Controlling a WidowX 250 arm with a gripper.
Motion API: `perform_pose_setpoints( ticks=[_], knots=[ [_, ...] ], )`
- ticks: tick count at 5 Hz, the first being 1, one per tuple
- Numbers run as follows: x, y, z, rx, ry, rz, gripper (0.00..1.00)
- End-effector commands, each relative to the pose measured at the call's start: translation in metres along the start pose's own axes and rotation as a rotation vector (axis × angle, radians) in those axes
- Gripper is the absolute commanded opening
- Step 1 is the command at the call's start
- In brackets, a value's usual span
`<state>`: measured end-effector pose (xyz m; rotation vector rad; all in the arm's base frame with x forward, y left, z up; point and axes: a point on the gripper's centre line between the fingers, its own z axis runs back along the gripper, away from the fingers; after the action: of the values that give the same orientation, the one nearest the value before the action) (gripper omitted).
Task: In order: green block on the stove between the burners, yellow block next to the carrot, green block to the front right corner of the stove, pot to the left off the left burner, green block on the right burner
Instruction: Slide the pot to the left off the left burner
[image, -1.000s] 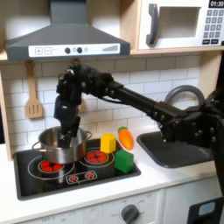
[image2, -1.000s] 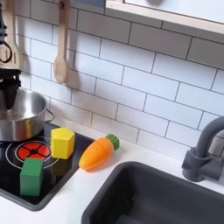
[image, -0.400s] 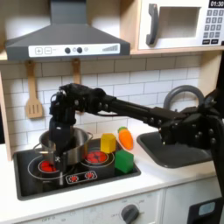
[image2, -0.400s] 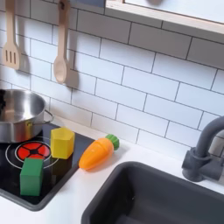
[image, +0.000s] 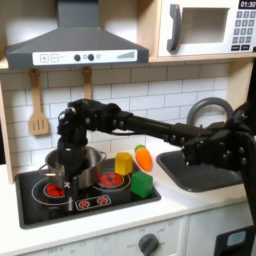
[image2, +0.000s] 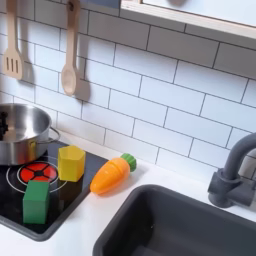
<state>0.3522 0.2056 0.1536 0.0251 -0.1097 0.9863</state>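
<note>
In the first exterior view, the black robot arm reaches from the first exterior view's right across to the pot (image: 73, 166). The gripper (image: 68, 183) hangs low at the pot's front rim. I cannot tell how wide its fingers are or if they hold the pot, because that spot is dark and blurry. The shiny pot sits on the black stove (image: 60, 205), over the burner on the first exterior view's left. The other burner (image: 108, 180) glows red beside it. The green block (image: 142, 184) sits at the stove's front corner on the first exterior view's right. The yellow block (image: 123, 162) is behind it, just beside the orange carrot (image: 144, 157).

In the second exterior view, the pot (image2: 20, 133) is at the second exterior view's left edge. The green block (image2: 37, 201) stands on the stove (image2: 12, 215) near the front. The yellow block (image2: 71, 163) is at the stove's edge, near the carrot (image2: 112, 174), which lies on the white counter.
</note>
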Motion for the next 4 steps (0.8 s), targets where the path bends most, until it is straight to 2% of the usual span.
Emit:
perform_pose_setpoints(
  ticks=[1, 2, 4],
  knots=[
    [0.0, 0.002, 0.003, -0.014, -0.016, -0.03, 0.0],
    [-0.002, 0.002, 0.013, -0.023, -0.037, -0.041, 0.0],
    [0.0, 0.01, 0.011, -0.018, -0.03, -0.016, 0.0]
  ],
)
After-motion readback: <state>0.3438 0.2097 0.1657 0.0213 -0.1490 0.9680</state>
